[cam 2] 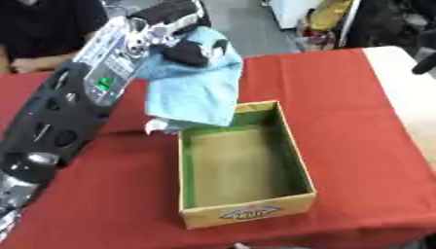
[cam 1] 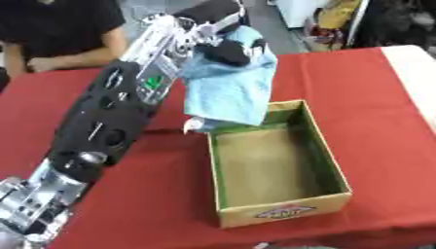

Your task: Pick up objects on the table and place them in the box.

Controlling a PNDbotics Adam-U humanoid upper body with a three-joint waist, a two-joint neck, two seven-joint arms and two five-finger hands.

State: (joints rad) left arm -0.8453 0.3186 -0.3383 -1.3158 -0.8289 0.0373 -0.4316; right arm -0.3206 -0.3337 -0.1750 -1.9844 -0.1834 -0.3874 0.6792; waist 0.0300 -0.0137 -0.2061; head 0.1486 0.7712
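Cloth point(cam 1: 228, 90), pale blue, is hanging from the left hand point(cam 1: 223, 36), fingers curling round its top, above the far end of the open box point(cam 1: 328, 160) sitting on the red table point(cam 1: 374, 102). From the right eye, the box's front label point(cam 2: 248, 212) reads 'FRUIT'.

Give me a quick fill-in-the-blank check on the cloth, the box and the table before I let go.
1. The left hand holds a light ____ cloth.
2. The cloth hangs over the far-left corner of the open cardboard ____.
3. The tablecloth is ____.
4. Inside, the box is ____ of objects.

Missing words: blue; box; red; empty
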